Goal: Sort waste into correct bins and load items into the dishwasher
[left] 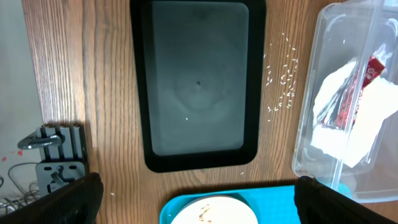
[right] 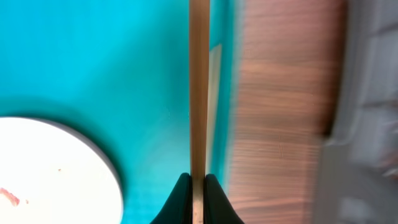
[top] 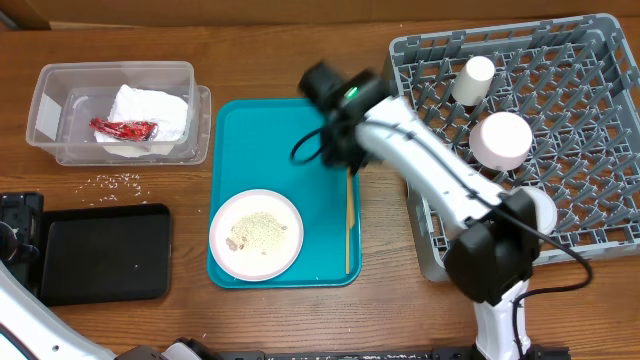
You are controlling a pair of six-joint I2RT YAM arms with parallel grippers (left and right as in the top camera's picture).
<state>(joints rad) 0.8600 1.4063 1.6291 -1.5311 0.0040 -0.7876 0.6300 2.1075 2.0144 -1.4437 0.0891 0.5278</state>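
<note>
Down at the right side of the teal tray (top: 270, 140), close under the wrist: right pincer (right: 197, 180) pinched shut on a thin wooden chopstick (right: 199, 81), gripping near the middle, long shaft running straight out ahead. Just beside it, a paler second stick (right: 215, 87), touching or just apart; cannot tell which. Cannot tell either whether the held stick is clear of the tray yet.

Likely trouble from here: so little of the stick between the fingers and so much out on both sides, hence a risk of pivoting or sliding out on the swing to the rack. Could also drag the neighbouring stick along and tip it over the tray's lip onto the table (top: 250, 50). At the rack, could fall straight through the open lattice unless laid across the pegs. On a low sweep, could clip the plate and scatter its scraps.

Left of the grip, on the same tray: wide pale pink plate (top: 225, 250), round and smooth, with a whitish heap of rice-like scraps (top: 258, 232) at its middle. Further left: left pincer (left: 198, 182) spread wide, holding nothing, hovering near the shallow black tray (top: 105, 255), matte and bare. Past that, loose grains (top: 115, 181) strewn on the wood. Farther back, clear tub (top: 50, 110) holding the crumpled white napkin (top: 160, 108) and red crinkled wrapper (top: 125, 129). Far right: grey pegged rack (top: 590, 100), with cream cup (top: 475, 80) and pale pink bowl (top: 502, 140), seemingly mouth down, among the pegs.
</note>
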